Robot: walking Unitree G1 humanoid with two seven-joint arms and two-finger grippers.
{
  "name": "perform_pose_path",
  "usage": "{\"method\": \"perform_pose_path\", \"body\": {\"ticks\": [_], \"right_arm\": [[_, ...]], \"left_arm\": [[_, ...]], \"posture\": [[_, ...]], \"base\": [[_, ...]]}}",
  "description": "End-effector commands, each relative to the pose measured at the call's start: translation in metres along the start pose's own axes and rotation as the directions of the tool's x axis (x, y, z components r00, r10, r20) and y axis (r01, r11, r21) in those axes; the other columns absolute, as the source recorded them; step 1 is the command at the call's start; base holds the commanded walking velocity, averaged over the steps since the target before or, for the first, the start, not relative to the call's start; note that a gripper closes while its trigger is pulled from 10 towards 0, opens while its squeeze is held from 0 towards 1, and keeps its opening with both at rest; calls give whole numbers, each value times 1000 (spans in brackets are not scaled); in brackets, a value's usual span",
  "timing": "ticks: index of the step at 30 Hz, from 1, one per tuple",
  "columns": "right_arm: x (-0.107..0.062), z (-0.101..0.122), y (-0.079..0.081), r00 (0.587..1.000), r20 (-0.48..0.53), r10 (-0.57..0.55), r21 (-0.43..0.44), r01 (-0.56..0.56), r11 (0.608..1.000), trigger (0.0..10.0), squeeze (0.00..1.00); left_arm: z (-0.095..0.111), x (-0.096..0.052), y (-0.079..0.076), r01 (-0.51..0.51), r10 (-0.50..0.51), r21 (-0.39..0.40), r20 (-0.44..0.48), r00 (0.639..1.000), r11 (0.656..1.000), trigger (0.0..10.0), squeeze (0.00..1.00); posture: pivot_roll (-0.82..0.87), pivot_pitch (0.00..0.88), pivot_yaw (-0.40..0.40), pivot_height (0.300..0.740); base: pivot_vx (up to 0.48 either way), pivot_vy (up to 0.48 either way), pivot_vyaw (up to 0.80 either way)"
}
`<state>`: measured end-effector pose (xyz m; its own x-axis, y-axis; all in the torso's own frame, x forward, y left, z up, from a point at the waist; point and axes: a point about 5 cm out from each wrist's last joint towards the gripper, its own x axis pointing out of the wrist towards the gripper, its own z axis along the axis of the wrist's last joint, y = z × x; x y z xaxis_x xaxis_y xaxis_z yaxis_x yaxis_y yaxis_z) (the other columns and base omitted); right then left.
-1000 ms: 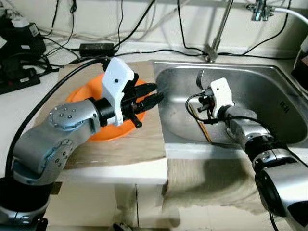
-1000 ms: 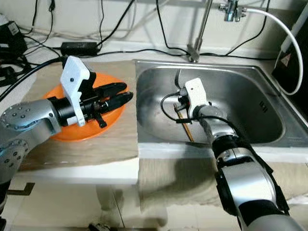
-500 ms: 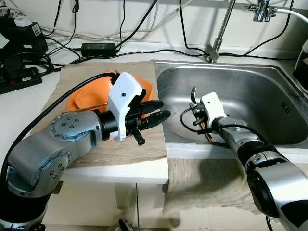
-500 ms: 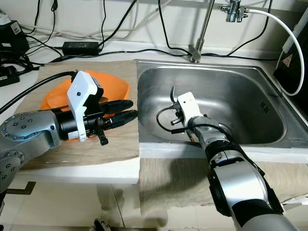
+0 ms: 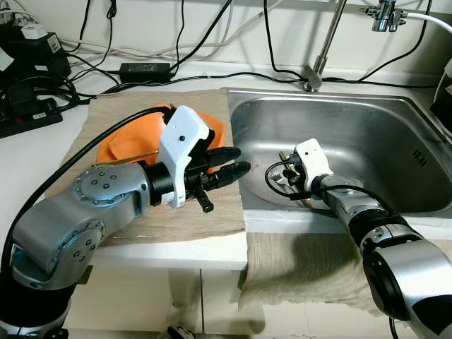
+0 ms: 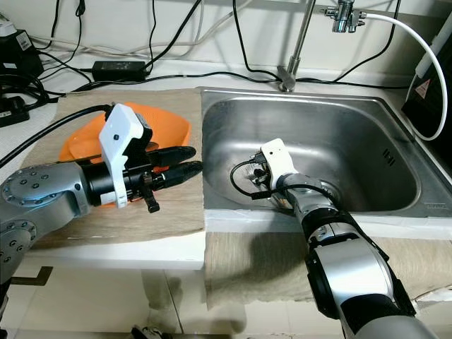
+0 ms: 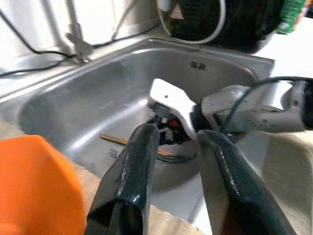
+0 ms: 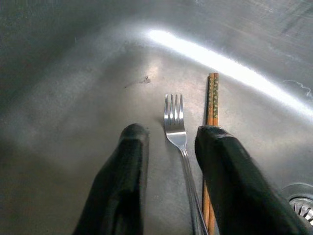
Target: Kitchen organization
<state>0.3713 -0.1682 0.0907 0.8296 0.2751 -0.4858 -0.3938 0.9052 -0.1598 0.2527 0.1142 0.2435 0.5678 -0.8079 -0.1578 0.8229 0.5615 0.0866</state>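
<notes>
Lowered since prev. frame: right gripper (image 8: 166, 147), now fingers apart astride fork (image 8: 175, 125) w/ chopsticks (image 8: 212, 105) beside, sink (image 5: 395, 134) floor near front wall. Left gripper (image 5: 229, 161) unchanged, fingers apart, above bench front edge by orange bowl (image 5: 134, 138).

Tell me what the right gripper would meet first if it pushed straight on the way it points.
Most likely the fork: it lies on the sink floor between the open right gripper fingers, tines pointing away. The chopsticks lie just beside it.

**Right claw lowered into the sink**

The right claw (image 6: 256, 176) has been brought down toward the lower middle of the frame, near the sink (image 6: 353, 134) floor. Its open fingers (image 8: 126, 161) are now set astride a fork (image 8: 175, 127), beside the chopsticks (image 8: 211, 107).
</notes>
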Motion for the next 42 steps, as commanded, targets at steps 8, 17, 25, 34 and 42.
{"method": "perform_pose_path", "body": {"ticks": [8, 17, 25, 34, 42], "right_arm": [[-8, 77, -1, 899, 431, 77, 113, -138, 984, 10000, 0], [-47, 107, 16, 688, 662, 298, -53, -354, 934, 10000, 0], [-90, 94, 34, 585, 647, 490, -193, -496, 847, 10000, 0], [-117, 83, 62, 545, 606, 579, -215, -588, 779, 10000, 0], [-124, 76, 67, 558, 573, 600, -202, -614, 763, 10000, 0]], "left_arm": [[14, -29, 60, -407, 406, 1, 25, 913, 914, 10000, 937], [15, -65, 72, -345, 346, 117, 6, 938, 931, 10000, 1000], [-3, -90, 60, -135, 164, 174, -162, 973, 976, 10000, 0], [-11, -104, 70, -218, 266, 231, -207, 941, 948, 10000, 0], [-15, -119, 75, -214, 257, 193, -240, 936, 958, 10000, 0]], "posture": [[57, 6, -52, 740], [37, 0, -48, 740], [28, 0, -52, 740], [28, 0, -66, 740], [26, 0, -68, 740]], "base": [[0, 0, 0], [0, 0, 0], [0, 0, 0], [0, 0, 0], [0, 0, 0]]}}
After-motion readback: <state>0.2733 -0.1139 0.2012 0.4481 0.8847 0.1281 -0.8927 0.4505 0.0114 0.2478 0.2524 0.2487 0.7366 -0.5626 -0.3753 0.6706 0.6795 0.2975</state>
